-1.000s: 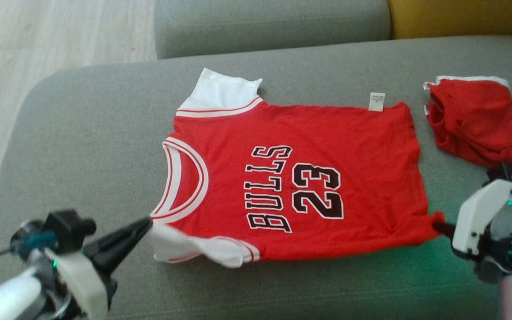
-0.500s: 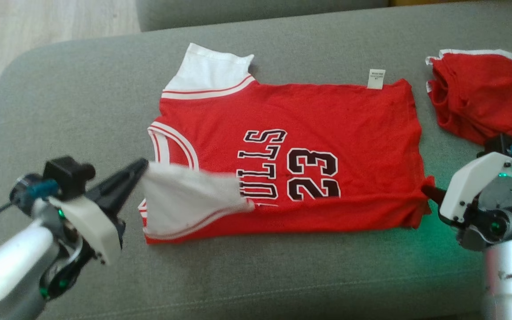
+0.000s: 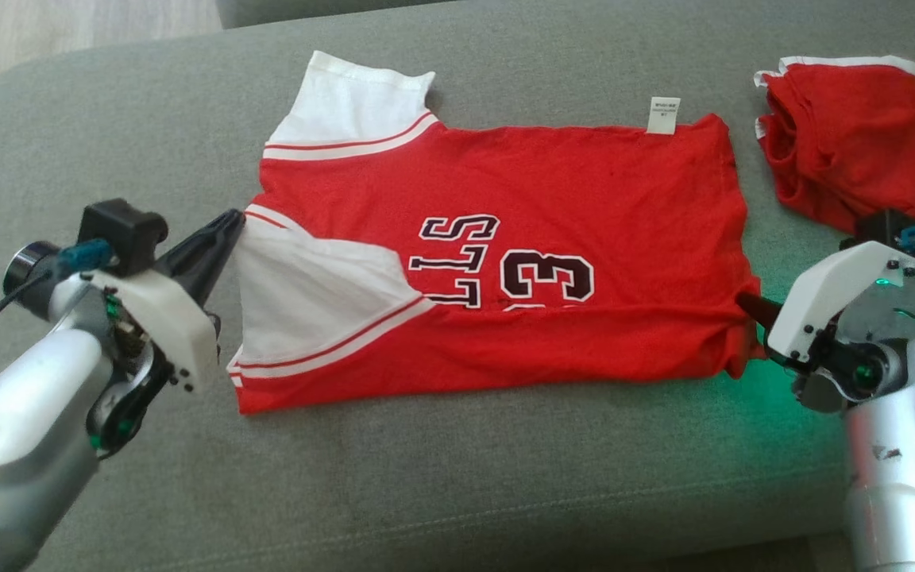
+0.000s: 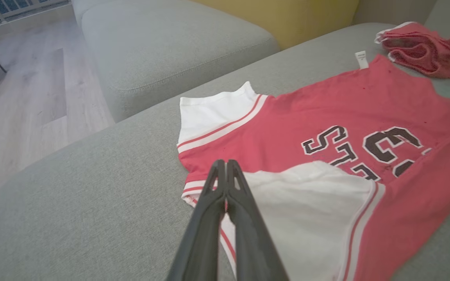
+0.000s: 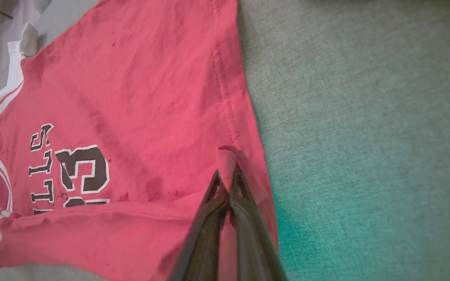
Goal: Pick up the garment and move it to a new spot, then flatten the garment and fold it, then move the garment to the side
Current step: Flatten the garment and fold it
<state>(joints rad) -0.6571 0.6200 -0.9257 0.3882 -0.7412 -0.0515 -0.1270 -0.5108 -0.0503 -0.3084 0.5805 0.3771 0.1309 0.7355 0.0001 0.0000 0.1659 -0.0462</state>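
The left hand (image 3: 235,217) and right hand (image 3: 741,299), both pinched shut on the red shirt (image 3: 553,175), have pulled its near edge farther over the letters (image 3: 457,262). The fold looks half done.

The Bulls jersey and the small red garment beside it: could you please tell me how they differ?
The Bulls jersey lies spread out, near edge folded over; the small red garment sits bunched. The jersey is much larger than the small garment. The jersey has black lettering and white sleeves; the small garment is plain red with white trim. Both are red, on the grey sofa.
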